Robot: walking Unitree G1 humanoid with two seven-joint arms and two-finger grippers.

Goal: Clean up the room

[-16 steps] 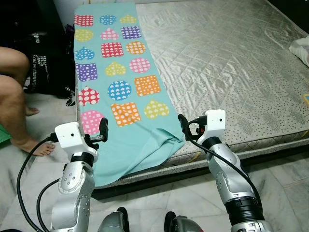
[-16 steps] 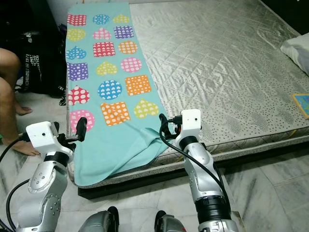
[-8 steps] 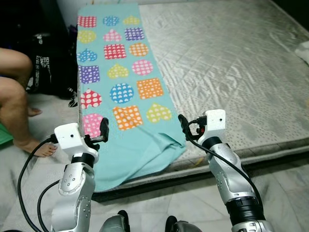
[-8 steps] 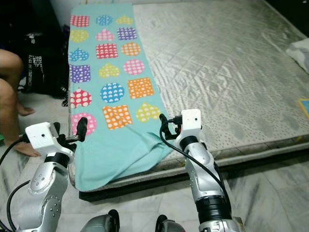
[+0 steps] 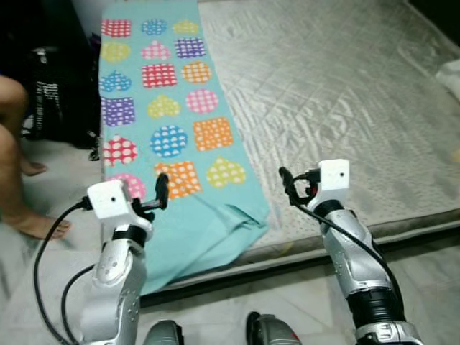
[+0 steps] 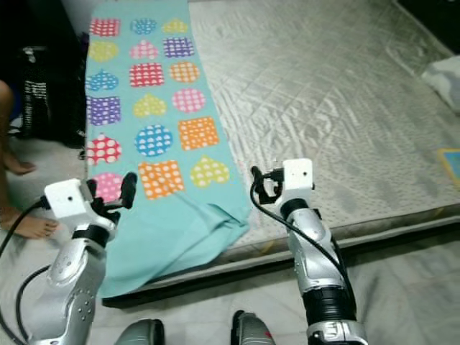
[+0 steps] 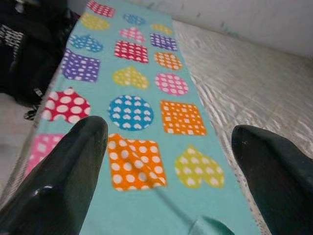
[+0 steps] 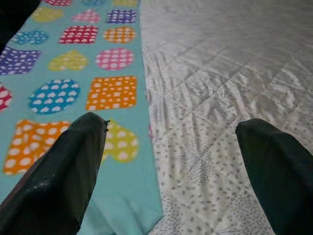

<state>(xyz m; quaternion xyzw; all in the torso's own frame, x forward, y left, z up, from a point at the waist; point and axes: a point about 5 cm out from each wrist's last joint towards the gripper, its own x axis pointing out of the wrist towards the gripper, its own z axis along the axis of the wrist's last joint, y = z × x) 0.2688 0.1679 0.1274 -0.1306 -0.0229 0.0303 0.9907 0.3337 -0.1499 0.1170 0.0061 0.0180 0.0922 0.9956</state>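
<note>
Low bed with a bare quilted silver-grey mattress, reaching from the near edge far back toward the wall. Along its left side, a long teal blanket printed with dotted hearts, squares and circles in red, orange, yellow, blue, purple and pink. Lying flat for most of its length; at the near end, rumpled and folded over itself, spilling past the mattress edge toward the floor. Pale marbled floor tiles in front of the bed and to the left of it. At the far right edge of the mattress, a bit of white cloth, and in the right eye view a small blue and yellow item near that edge, too small to identify.

To the left of the bed, a black bag with white lettering standing on the floor against the blanket's side. Beside it, a person's bare leg and foot resting on the tiles.

Left gripper raised over the near left part of the blanket, fingers spread wide apart, holding nothing. Right gripper raised at about the same height over the mattress just beside the blanket's rumpled corner, fingers likewise spread wide, nothing between them. Neither touching the fabric.
</note>
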